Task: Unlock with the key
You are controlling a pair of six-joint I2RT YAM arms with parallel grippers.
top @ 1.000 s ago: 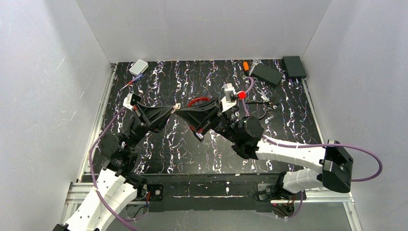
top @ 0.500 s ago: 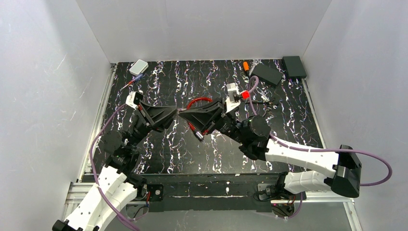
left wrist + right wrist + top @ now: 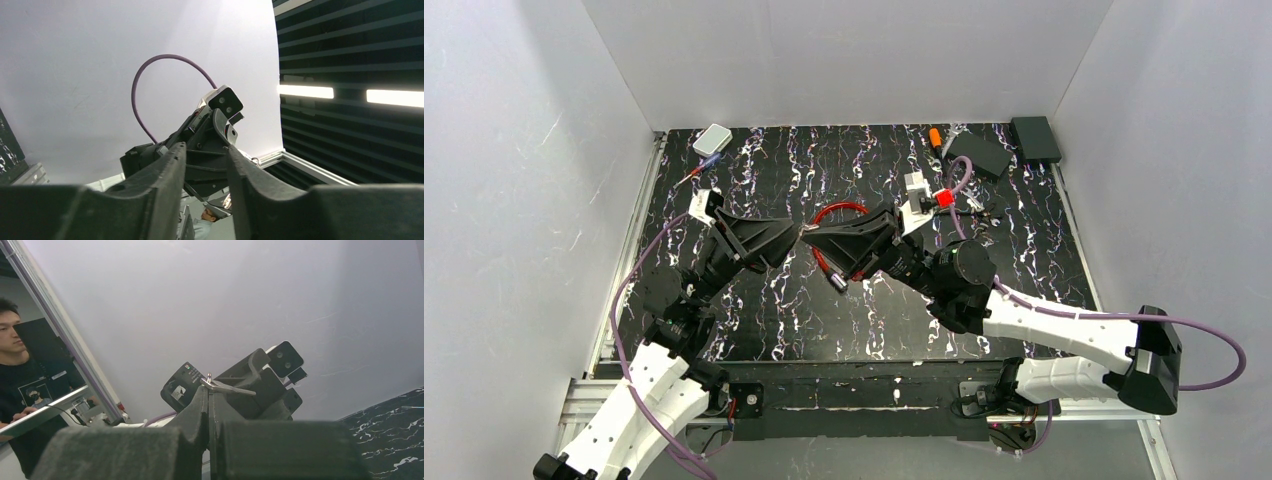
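My right gripper [image 3: 810, 238] is held above the table and is shut on a small silver key [image 3: 226, 386], pinched at its fingertips with the blade sticking out to the right. My left gripper [image 3: 792, 236] faces it tip to tip and almost touches it. Its fingers [image 3: 170, 170] stand apart with nothing between them. In the right wrist view the left gripper [image 3: 260, 382] shows just behind the key. A red cable loop [image 3: 834, 209] lies on the table below, with a small metal lock body [image 3: 837, 283] at its near end.
A white box [image 3: 712, 138] and a blue pen [image 3: 705, 165] lie at the back left. An orange item [image 3: 935, 136], two black boxes [image 3: 980, 152] [image 3: 1035, 138] and thin black cables [image 3: 972, 212] lie at the back right. White walls enclose the black marbled table [image 3: 754, 310].
Both gripper tips have shifted slightly to the right and stayed tip to tip. The right arm's elbow has swung out further to the right.
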